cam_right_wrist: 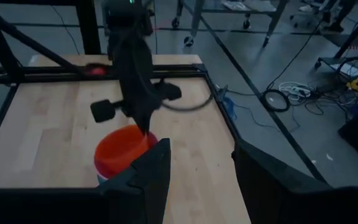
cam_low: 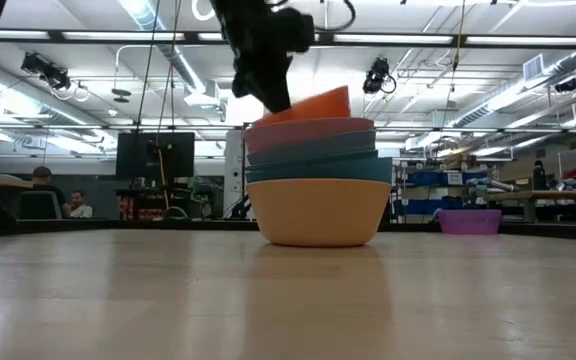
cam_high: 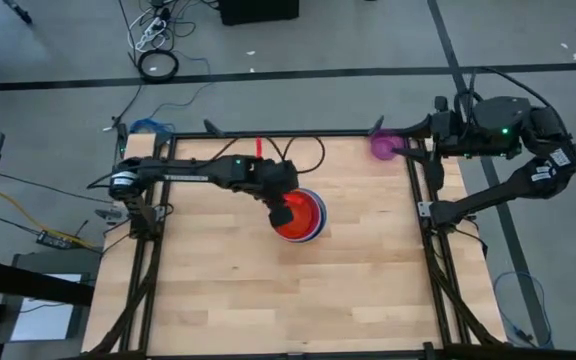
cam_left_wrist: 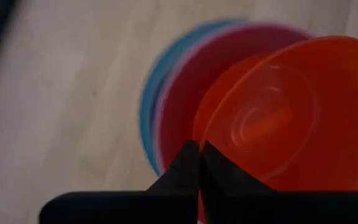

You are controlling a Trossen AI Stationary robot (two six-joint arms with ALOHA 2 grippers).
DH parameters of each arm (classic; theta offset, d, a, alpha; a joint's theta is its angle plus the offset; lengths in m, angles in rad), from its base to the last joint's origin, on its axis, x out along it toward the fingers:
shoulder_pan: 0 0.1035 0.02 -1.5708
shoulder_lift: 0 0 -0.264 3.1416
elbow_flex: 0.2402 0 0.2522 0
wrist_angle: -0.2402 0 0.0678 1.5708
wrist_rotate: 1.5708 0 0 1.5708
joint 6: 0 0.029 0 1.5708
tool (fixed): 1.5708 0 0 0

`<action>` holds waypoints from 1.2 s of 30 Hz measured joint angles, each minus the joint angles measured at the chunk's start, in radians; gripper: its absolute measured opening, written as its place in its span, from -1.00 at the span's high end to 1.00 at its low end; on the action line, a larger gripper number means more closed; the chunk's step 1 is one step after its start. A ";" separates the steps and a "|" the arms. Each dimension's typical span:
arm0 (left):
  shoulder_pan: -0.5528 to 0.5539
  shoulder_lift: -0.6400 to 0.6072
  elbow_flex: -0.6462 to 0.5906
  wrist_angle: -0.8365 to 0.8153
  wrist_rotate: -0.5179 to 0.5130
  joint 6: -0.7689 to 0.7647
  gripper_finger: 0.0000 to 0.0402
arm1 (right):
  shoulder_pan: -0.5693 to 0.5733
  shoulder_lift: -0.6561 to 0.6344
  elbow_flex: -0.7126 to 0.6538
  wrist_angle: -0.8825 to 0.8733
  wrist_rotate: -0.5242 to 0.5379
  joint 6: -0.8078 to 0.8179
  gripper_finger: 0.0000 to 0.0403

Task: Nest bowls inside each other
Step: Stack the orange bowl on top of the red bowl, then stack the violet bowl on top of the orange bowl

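A stack of nested bowls point(cam_low: 318, 200) stands mid-table, its blue rim point(cam_high: 320, 208) showing in the high view and a pink bowl point(cam_left_wrist: 179, 106) uppermost. An orange bowl point(cam_low: 320, 103) sits tilted over the stack's top, with my left gripper point(cam_left_wrist: 199, 152) shut on it. Its underside is hidden behind the pink rim. A purple bowl point(cam_high: 383, 147) rests on its base at the table's far right corner. My right gripper point(cam_right_wrist: 197, 168) waits open and raised over the table's far right corner, with nothing between its fingers. My left gripper pinches the orange bowl's rim point(cam_left_wrist: 196, 132) on the side toward the table's left, the wall between its two fingers. The fingers slant down from above and from the left. The bowl is tilted, its free side higher. Whether it touches the stack I cannot tell.
Bare wooden tabletop point(cam_high: 218, 290) lies around the stack on all sides. A black metal frame point(cam_high: 428, 250) borders the table. The left arm point(cam_high: 208, 172) stretches across the far half of the table.
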 joint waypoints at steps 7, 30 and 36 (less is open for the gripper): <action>0.018 0.035 0.000 -0.046 0.023 -0.014 0.69 | 0.000 -0.020 0.000 -0.019 0.000 0.009 0.19; -0.002 -0.062 0.789 -0.306 -0.276 0.165 -0.01 | -0.452 0.076 -0.627 0.161 -0.102 0.192 0.25; -0.003 -0.226 0.735 -0.316 -0.305 0.103 -0.01 | -0.760 0.200 -0.702 0.219 -0.262 0.158 0.20</action>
